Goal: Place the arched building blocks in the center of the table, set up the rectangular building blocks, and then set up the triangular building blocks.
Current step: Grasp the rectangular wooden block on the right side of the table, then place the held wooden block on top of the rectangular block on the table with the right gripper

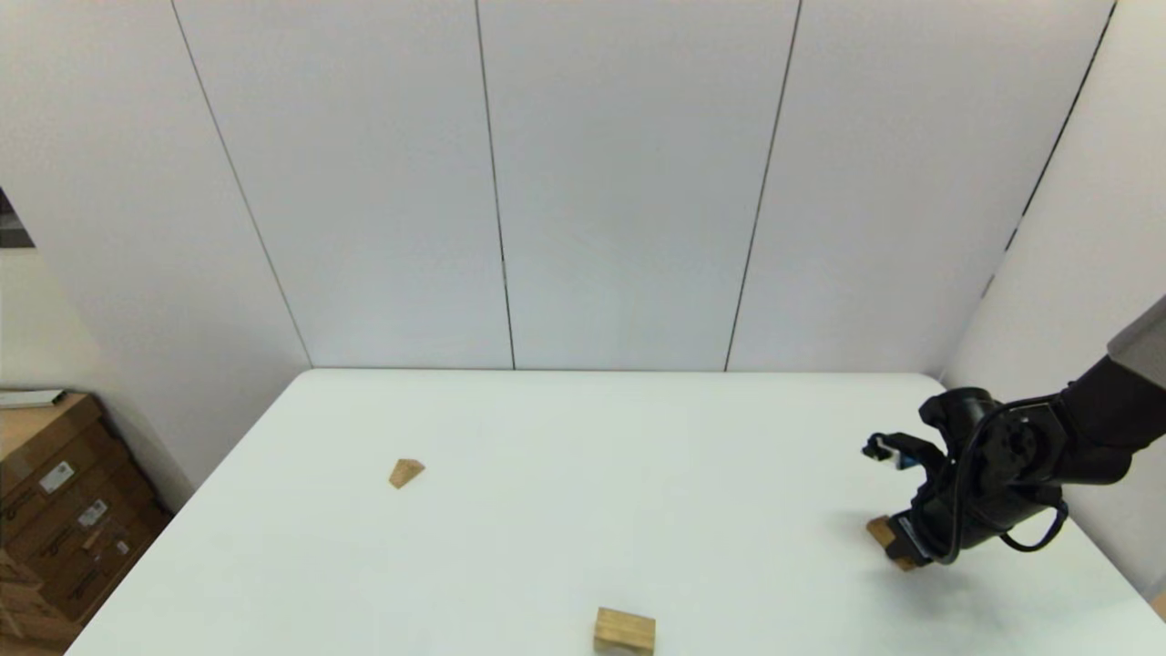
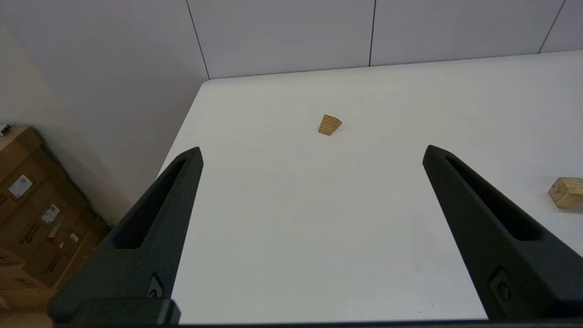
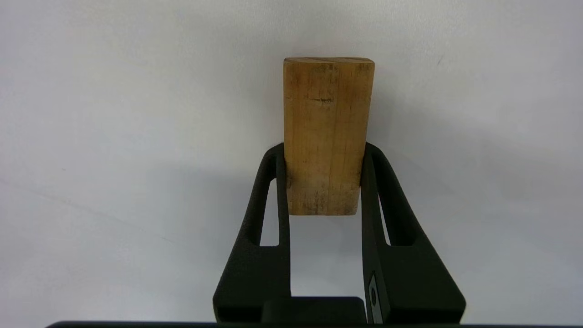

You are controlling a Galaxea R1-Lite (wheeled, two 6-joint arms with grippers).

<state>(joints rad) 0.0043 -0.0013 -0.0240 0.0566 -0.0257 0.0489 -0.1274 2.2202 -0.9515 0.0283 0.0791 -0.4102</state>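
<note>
The right gripper [image 3: 324, 157] is low over the table [image 1: 583, 510] near its right edge, its two fingers [image 3: 273, 191] closed on the long sides of a wooden block [image 3: 325, 136], which fills the gap between them. The block's long axis runs straight out from the fingers, its far end reaching well past the fingertips and its near end lying between them. From the wrist it looks like a plain flat-faced bar; whether it has a cut-out on a hidden face cannot be told. In the head view only a small corner of it [image 1: 882, 530] shows beside the gripper [image 1: 902, 547], at the table surface, with bare tabletop stretching away toward the centre and little room on the side toward the right edge.

The left gripper [image 2: 312, 152] hangs above the left part of the table with fingers [image 2: 155, 214] spread wide, nothing between them. Ahead of its fingertips, well apart, lies the triangular building blocks [image 2: 329, 125], one small wedge on its side with its point toward the table's middle. Beyond the right-hand finger sits one chunkier block [image 2: 566, 192], by the near edge [image 1: 625, 630].

Three wooden blocks in all: one gripped, two lying free, all well apart
</note>
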